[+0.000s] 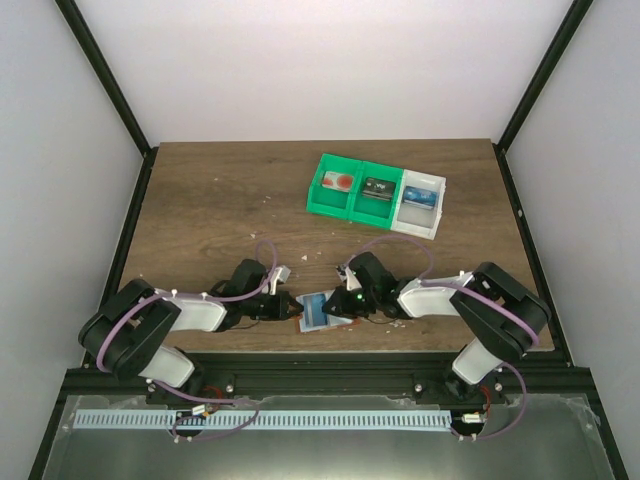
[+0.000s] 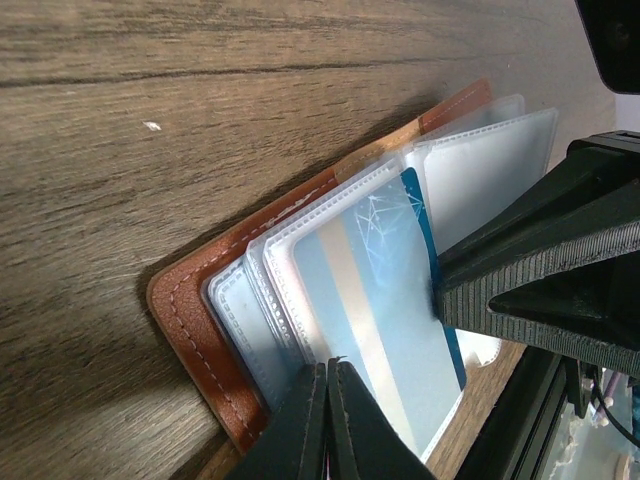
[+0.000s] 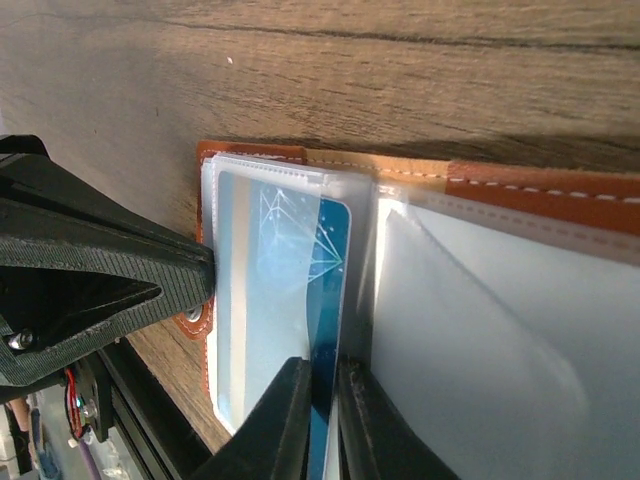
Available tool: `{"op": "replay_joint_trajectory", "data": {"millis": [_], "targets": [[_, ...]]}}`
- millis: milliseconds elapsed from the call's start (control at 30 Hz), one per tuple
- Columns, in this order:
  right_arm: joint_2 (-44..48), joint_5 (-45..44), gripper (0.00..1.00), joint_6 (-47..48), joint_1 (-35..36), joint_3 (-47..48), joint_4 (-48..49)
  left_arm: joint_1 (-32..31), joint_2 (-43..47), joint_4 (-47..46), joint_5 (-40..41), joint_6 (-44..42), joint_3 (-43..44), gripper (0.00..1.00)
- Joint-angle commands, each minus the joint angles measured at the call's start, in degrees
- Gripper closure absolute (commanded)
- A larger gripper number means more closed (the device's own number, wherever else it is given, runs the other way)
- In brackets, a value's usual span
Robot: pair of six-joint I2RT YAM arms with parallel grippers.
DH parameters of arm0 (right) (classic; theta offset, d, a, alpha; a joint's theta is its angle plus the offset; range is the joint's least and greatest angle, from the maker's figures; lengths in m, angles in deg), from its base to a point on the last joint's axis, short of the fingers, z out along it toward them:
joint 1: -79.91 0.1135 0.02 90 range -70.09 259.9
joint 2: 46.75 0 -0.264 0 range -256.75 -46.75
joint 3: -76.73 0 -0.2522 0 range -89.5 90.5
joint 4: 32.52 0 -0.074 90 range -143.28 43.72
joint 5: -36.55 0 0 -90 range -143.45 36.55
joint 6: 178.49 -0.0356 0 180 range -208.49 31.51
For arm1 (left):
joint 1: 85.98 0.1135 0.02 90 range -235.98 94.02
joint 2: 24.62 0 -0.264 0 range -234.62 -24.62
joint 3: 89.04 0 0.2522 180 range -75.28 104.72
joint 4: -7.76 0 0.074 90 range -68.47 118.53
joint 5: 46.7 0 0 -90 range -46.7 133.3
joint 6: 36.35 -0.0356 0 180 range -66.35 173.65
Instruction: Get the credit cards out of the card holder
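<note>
The reddish-brown card holder [image 1: 318, 320] lies open near the table's front edge between my two grippers. Its leather edge [image 2: 190, 320] and pale clear pockets show in the left wrist view, and the leather also shows in the right wrist view [image 3: 520, 185]. A blue card [image 2: 390, 300] sits in a clear pocket, one long edge sticking out [image 3: 345, 290]. My left gripper [image 2: 327, 372] is shut on a pocket edge of the holder. My right gripper [image 3: 325, 378] is closing on the blue card's exposed edge. A white card with a red mark [image 1: 338, 182] lies in a green bin.
A green two-part bin [image 1: 350, 205] and a white bin [image 1: 418, 222] stand at the back right, each compartment with a card in it. A black frame rail [image 1: 320, 365] runs along the table's near edge right in front of the holder.
</note>
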State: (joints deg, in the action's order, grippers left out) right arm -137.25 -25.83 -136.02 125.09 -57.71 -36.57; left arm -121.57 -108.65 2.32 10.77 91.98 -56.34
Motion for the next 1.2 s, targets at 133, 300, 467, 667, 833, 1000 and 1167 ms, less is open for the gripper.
{"op": "replay_joint_trajectory", "data": {"millis": [133,300,467,667,833,1000,1167], "targets": [[0.2,1.7,0.99,-0.9,0.4,-1.5,5.6,-0.1,-1.5,0.0,0.3,-1.3,-1.0,0.96],[1.0,0.9,0.99,-0.4,0.3,-1.7,4.0,0.0,-1.6,0.3,0.8,-1.6,-1.1,0.96],[1.7,2.1,0.87,-0.5,0.0,-2.5,5.2,-0.1,-1.3,0.7,1.2,-2.0,-1.2,0.97],[2.6,0.4,0.82,-1.5,0.0,-2.1,4.7,0.0,-1.5,0.1,0.7,-1.6,-1.5,0.97],[2.9,-0.3,0.81,-2.1,0.0,-2.8,5.1,0.0,-1.6,0.1,0.4,-1.5,-1.4,0.97],[3.0,-0.6,0.82,-2.0,0.0,-2.9,5.5,0.0,-1.6,0.1,0.1,-1.6,-1.4,0.97],[1.4,-0.2,0.86,-2.0,0.0,-2.7,6.3,0.0,-1.7,-0.3,-0.1,-1.4,-1.6,0.97]]}}
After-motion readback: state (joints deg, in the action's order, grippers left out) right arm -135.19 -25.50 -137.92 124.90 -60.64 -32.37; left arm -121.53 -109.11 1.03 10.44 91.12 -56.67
